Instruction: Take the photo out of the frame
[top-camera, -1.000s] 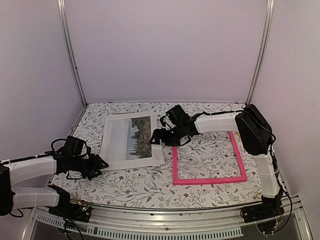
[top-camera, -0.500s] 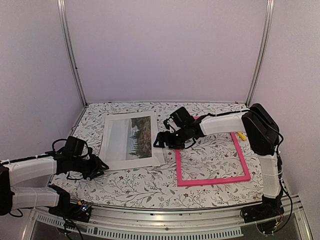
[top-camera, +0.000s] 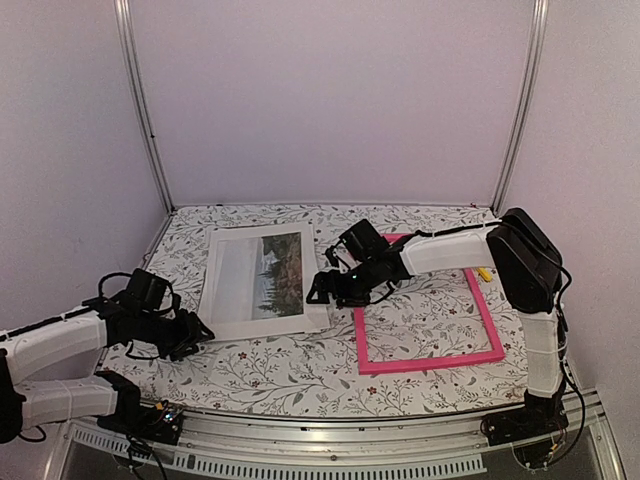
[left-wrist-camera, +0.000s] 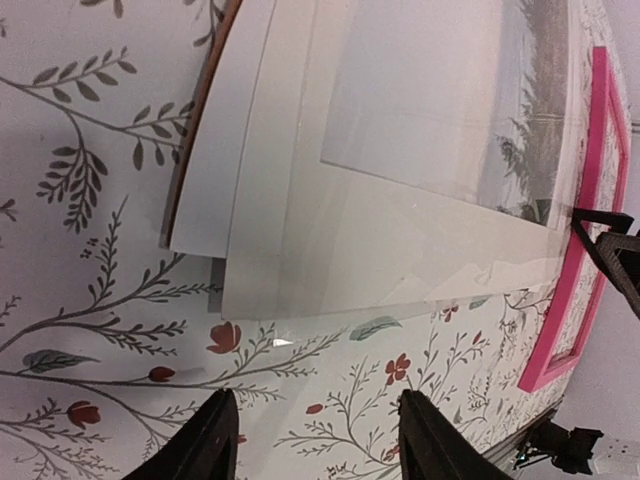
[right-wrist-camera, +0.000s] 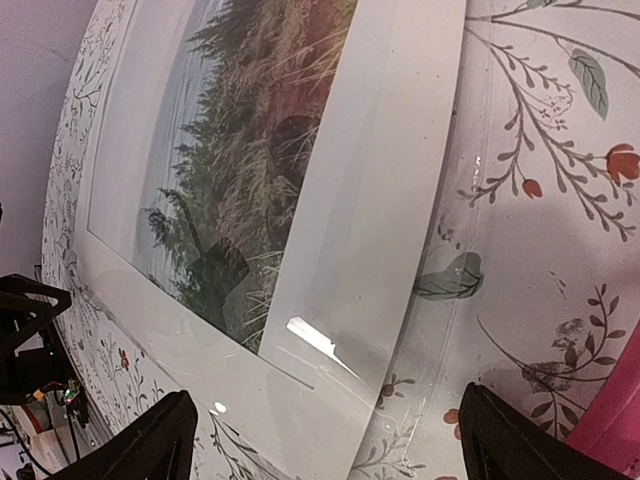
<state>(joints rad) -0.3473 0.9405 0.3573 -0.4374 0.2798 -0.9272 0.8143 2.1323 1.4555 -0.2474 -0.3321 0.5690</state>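
The photo (top-camera: 258, 280), a white-bordered print of dark trees and pale sky, lies flat at the table's left, outside the frame. It also shows in the left wrist view (left-wrist-camera: 430, 130) and the right wrist view (right-wrist-camera: 260, 170). A clear pane seems to lie over it, shifted. The pink frame (top-camera: 430, 361) lies empty to its right, with one side in the left wrist view (left-wrist-camera: 580, 230). My left gripper (top-camera: 203, 329) (left-wrist-camera: 315, 445) is open and empty, just short of the photo's near edge. My right gripper (top-camera: 320, 290) (right-wrist-camera: 325, 455) is open and empty over the photo's near right corner.
A brown backing board's edge (left-wrist-camera: 195, 130) sticks out under the photo's left side. A small yellow item (top-camera: 484, 272) lies by the frame's far right side. White walls and metal posts (top-camera: 140, 110) enclose the floral table (top-camera: 300, 370).
The pink frame has slid a little to the right, away from the photo. My right gripper has moved slightly nearer, over the photo's corner. My left arm has barely shifted.
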